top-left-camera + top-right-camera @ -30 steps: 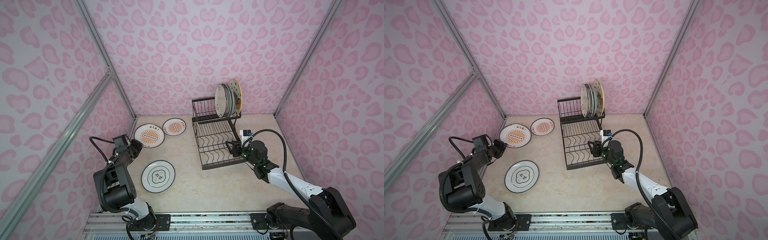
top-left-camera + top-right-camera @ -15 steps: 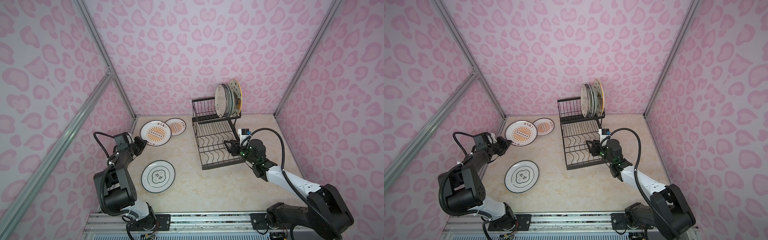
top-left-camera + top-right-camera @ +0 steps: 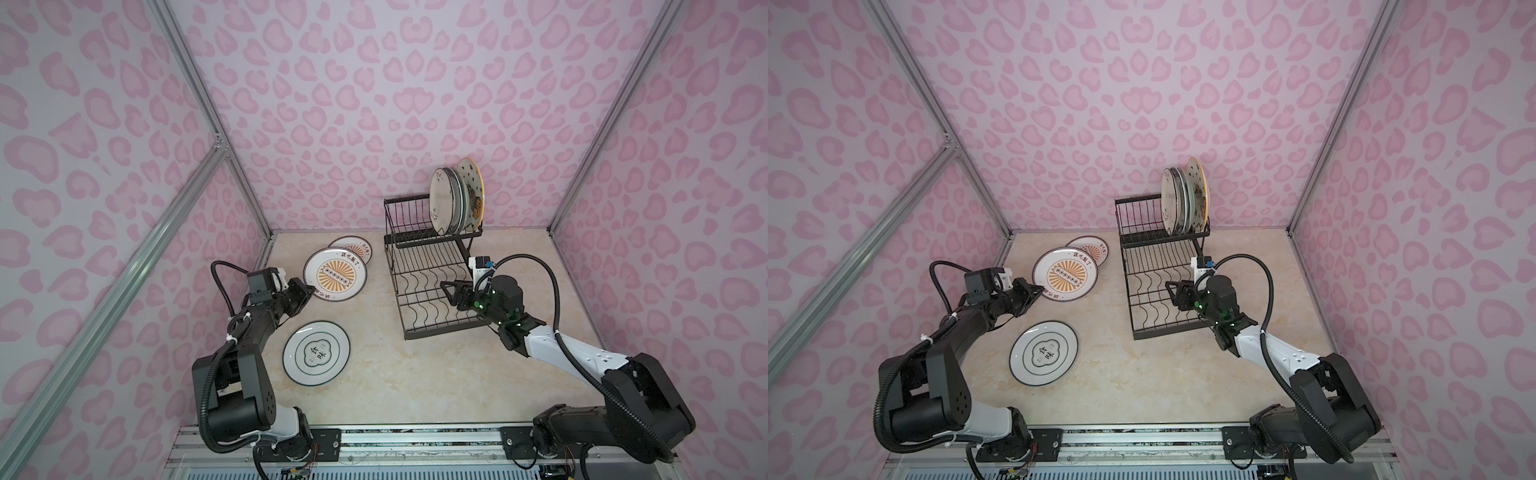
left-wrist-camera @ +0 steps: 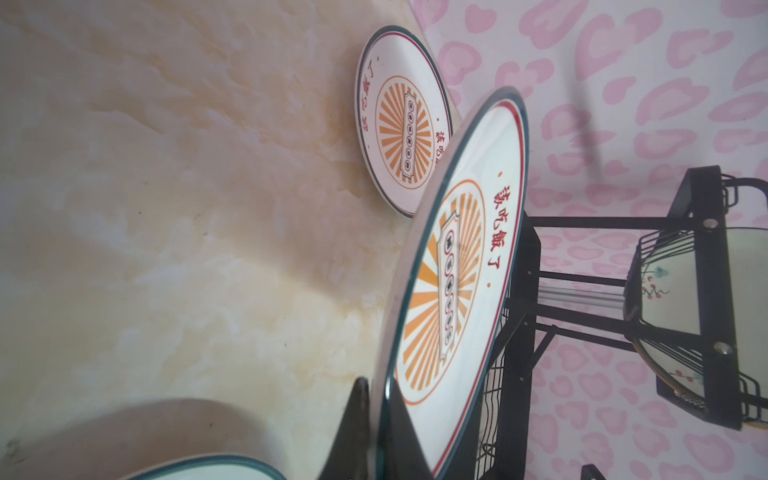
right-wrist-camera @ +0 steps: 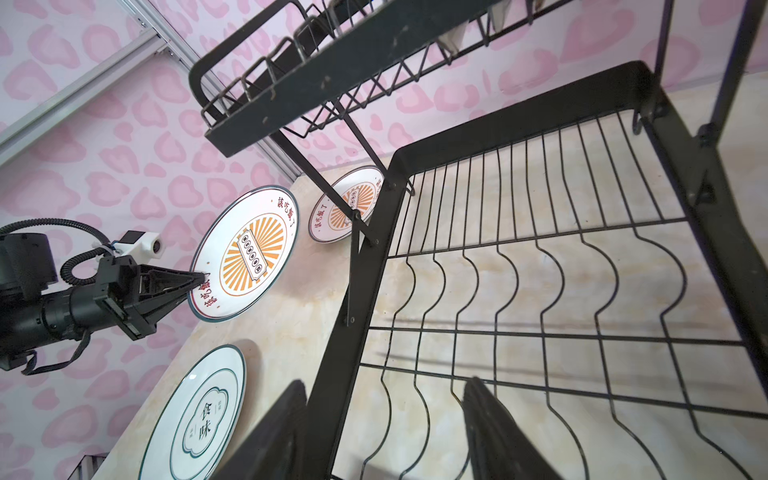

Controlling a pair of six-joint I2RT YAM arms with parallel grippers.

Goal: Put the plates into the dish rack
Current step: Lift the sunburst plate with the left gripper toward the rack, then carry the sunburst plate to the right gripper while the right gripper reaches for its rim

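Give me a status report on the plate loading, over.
Left claw shut on sunburst plate rim, plate tilted up. Right claw open at dish rack lower tray. Nothing between plate and rack.

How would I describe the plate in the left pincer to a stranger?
Start at the black dish rack and look to its left in a top view. It is the orange-sunburst plate pinched at the rim by the left pincer. Unlike its flat-lying twin beyond it, it is tilted up.
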